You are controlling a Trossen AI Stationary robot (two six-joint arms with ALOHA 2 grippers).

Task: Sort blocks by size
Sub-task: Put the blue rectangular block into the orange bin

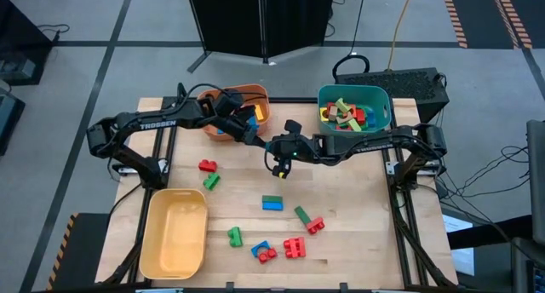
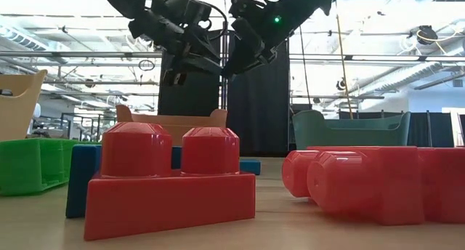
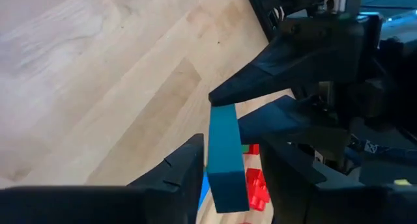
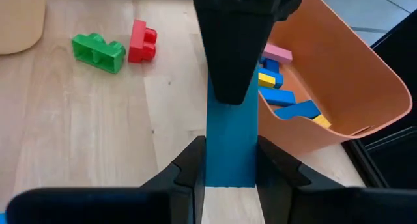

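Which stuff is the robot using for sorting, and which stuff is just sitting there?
For the job: blue bar, gripped by right gripper, with left gripper closing on it; loose blocks on the table; orange bin, teal bin, yellow bin.

Just lying about: black box behind the table; yellow cable on the floor.
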